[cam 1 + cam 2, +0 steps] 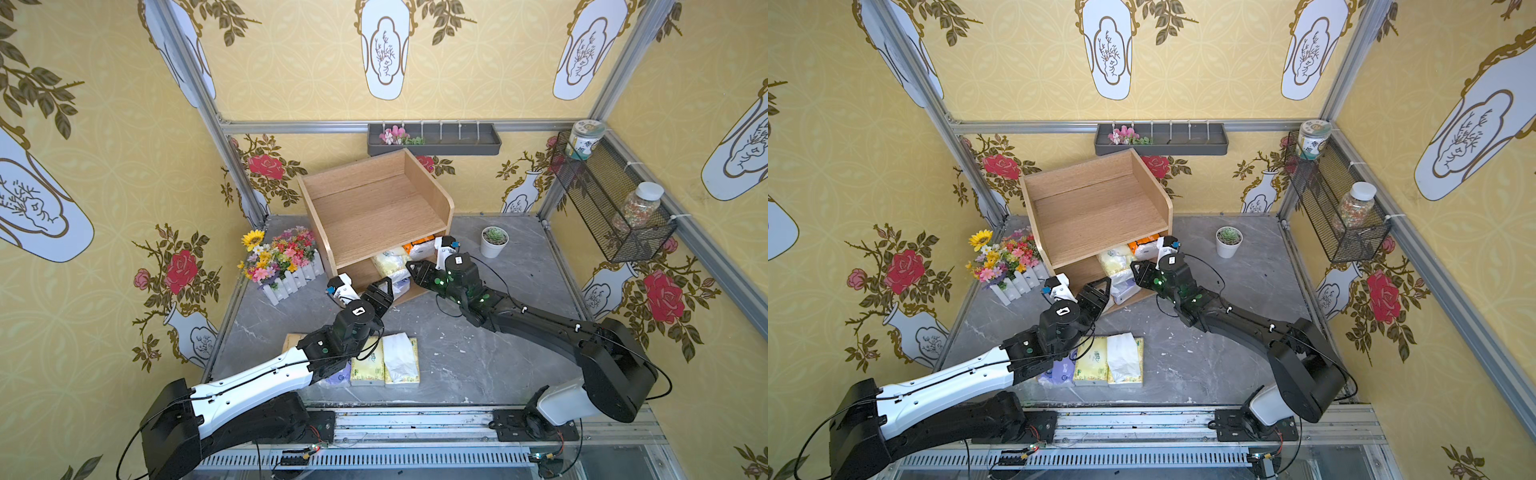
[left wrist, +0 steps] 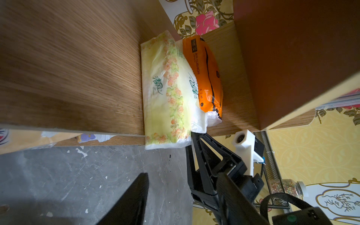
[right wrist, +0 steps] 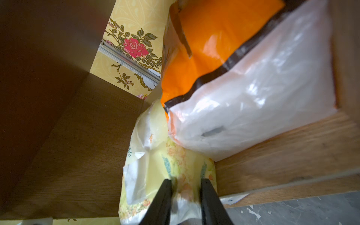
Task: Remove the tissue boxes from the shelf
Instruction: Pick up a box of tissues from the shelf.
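**A:** Hold on what, and where?

**B:** Right gripper (image 3: 186,185) nipped onto the near end of the pale yellow floral pack (image 3: 155,167). Fingers (image 3: 161,200) close together, a fold of wrapper and tissue squeezed between. Left gripper (image 1: 385,289) about half open, empty, hovering at the front edge of the shelf's (image 1: 365,208) middle tier.

**A:** And the pack itself?

**B:** Lying lengthwise on the middle tier, near end poking just past the tier's front edge. Long side touching the orange-and-white pack (image 3: 243,93), that one tucked against the right side panel.

**A:** Heavy?

**B:** Light, most likely. Soft too: thin film over loose tissue, no stiff wall anywhere. Dents under the pinch rather than resisting.

**A:** Slippery?

**B:** Probably, being glossy plastic. Some risk of catching film alone and stretching or tearing it. Better to bite deep enough across the short end to trap the tissue stack, much as here. Not a loose corner flap.

**A:** Anything to mind on the pull?

**B:** Drag against the orange neighbour. Could come along, or tip off the tier's front edge. Best drawn straight out along the tier, level and slow. Nothing fragile, so little harm from a drop onto the worktop (image 1: 478,340). Only a chance of tissue spilling from what looks like an opened slit on top.
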Available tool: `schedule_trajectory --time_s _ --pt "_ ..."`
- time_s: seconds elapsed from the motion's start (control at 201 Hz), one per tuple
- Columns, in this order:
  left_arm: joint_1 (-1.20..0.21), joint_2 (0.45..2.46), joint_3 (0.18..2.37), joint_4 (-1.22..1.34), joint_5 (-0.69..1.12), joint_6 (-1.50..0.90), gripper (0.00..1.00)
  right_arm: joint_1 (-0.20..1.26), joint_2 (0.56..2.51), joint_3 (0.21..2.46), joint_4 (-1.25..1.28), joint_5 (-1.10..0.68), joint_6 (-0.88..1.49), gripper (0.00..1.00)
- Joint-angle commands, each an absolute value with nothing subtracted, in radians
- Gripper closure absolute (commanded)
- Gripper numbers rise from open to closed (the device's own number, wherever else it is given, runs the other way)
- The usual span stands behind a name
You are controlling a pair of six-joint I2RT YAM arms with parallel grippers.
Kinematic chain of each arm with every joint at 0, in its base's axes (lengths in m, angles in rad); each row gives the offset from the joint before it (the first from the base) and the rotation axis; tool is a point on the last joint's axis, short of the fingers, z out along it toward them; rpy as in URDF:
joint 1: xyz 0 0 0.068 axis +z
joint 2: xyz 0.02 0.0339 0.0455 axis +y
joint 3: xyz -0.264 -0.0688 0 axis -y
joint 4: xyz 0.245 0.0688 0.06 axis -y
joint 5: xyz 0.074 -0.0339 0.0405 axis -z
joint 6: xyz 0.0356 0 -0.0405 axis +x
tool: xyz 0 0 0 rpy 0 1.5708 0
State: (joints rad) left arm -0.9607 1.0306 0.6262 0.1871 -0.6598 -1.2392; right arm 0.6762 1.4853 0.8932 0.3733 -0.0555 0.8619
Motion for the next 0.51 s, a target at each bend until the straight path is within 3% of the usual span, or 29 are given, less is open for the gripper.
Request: schedule_trajectory --time_s 0.0,0.17,0.504 --pt "-0.956 1.022 0.621 0.201 -0.663 -1.248 0.38 0.678 1.482 0.893 0.44 -0.075 0.875 0.87" --pt "-0.957 0.998 0.623 0.202 -0.632 -1.285 0.32 0.676 1.437 0.878 0.429 -0.086 0.897 0.99" --pt "-0.957 1.036 0.642 0.206 -0.552 -1.454 0.01 0.688 1.242 0.785 0.344 -0.1 0.927 1.0"
